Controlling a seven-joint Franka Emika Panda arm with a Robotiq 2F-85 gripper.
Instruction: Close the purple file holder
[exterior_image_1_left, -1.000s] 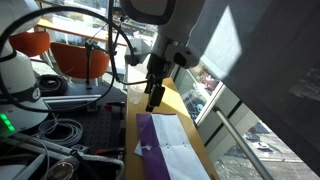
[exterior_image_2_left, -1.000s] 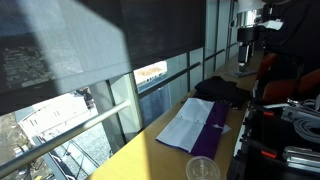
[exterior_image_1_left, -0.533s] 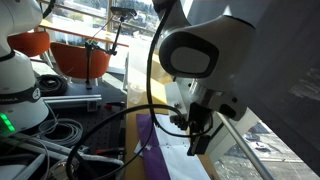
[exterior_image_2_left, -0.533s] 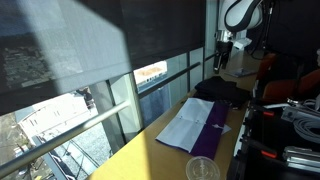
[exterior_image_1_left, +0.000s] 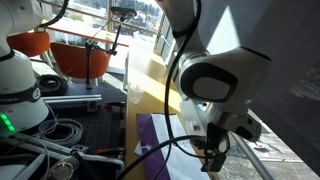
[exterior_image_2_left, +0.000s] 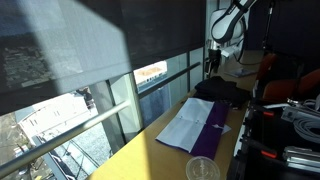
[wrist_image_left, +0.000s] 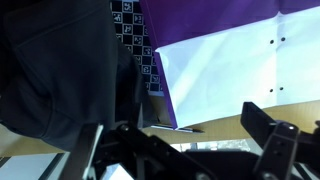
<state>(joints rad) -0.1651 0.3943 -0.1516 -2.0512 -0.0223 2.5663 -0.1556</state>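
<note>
On tabletop (exterior_image_2_left: 145, 152), purple file holder (exterior_image_2_left: 208, 128) lies open, white sheets (exterior_image_2_left: 185, 126) showing; pincer (wrist_image_left: 182, 135) aloft, jaws apart.

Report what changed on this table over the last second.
The arm swung its hand toward the window side and lower, bringing it nearer the purple file holder. It took hold of nothing: in the wrist view the hand is open and empty. The file holder did not move. It lies flat and open with its white sheets showing, and the dark cloth beyond it is unchanged.
</note>
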